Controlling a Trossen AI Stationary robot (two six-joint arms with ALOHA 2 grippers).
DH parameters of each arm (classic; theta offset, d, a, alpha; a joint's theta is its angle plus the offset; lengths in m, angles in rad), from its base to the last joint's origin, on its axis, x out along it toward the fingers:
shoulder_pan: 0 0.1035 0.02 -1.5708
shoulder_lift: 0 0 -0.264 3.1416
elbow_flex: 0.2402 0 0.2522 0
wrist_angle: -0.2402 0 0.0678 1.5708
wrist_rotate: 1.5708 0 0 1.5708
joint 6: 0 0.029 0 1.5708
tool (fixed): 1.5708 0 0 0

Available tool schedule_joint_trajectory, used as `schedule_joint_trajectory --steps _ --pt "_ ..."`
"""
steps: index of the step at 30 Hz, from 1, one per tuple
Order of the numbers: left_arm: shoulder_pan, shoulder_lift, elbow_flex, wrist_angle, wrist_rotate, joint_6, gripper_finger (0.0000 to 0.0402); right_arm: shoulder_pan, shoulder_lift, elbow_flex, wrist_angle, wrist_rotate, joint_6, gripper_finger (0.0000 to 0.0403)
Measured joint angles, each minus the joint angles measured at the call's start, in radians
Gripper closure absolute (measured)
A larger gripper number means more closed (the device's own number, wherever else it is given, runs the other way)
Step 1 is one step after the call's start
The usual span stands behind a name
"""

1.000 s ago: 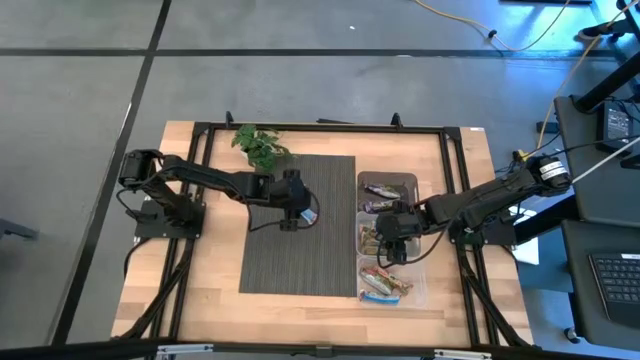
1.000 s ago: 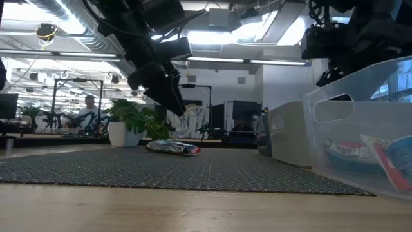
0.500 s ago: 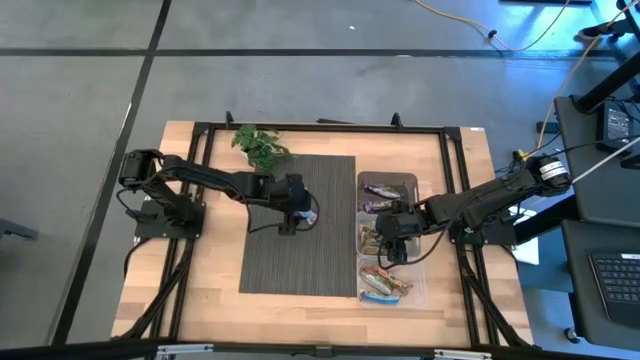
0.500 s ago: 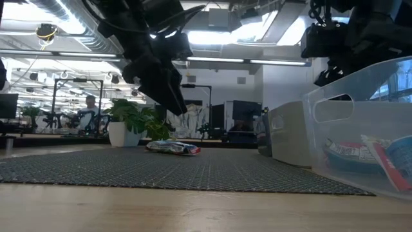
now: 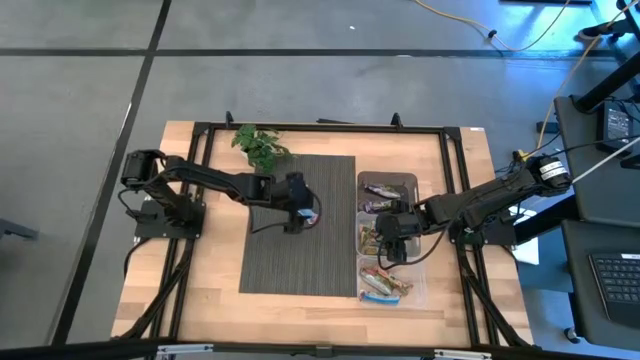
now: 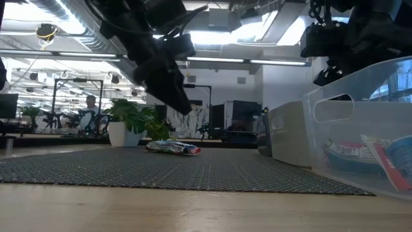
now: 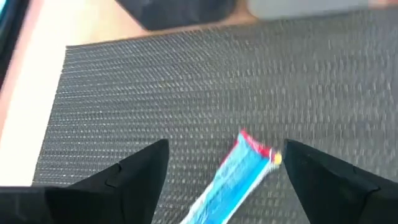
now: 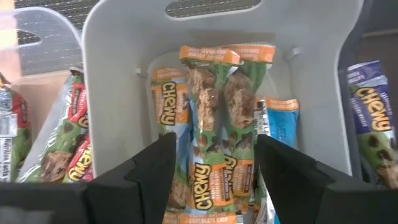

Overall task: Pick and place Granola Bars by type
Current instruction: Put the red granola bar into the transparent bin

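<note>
One blue-white-red granola bar (image 7: 239, 177) lies flat on the dark woven mat (image 5: 300, 250), also seen as the bar (image 6: 172, 147) in the low view. My left gripper (image 7: 227, 149) hangs open above it, one finger to each side, clear of the mat (image 6: 193, 169). My right gripper (image 8: 214, 171) is open over the middle grey bin (image 5: 372, 238), right above several orange-tan bars (image 8: 214, 124) that lie in it. Purple-brown bars (image 5: 382, 190) fill the far bin and blue-white-red bars (image 5: 385, 285) the near clear bin.
The three bins stand in a row along the mat's right edge. A green leafy plant in a white pot stands at the mat's far left corner. A black frame (image 5: 320, 127) runs around the table. The mat's near half is bare.
My left gripper has shifted slightly above the blue bar without coming down to it. The bar has stayed where it was.
</note>
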Motion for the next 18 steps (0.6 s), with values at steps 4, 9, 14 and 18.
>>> schedule_joint_trajectory --steps 4,9,14,18 --pt "0.012 0.005 0.0 0.007 0.038 -0.032 0.0096 0.0 0.0 0.0 0.0 0.05 0.0 0.0178" --pt "0.04 0.074 0.0 0.002 0.079 -0.02 0.0096 0.0 0.0 0.0 0.001 0.085 0.0 0.0178" --pt "0.048 0.151 0.001 -0.011 0.079 0.072 0.0096 0.0 0.0 0.0 0.002 0.084 0.002 0.0178" --pt "0.048 0.193 0.004 -0.023 0.083 0.083 0.0096 0.0 0.0 0.0 0.003 0.084 0.002 0.0178"
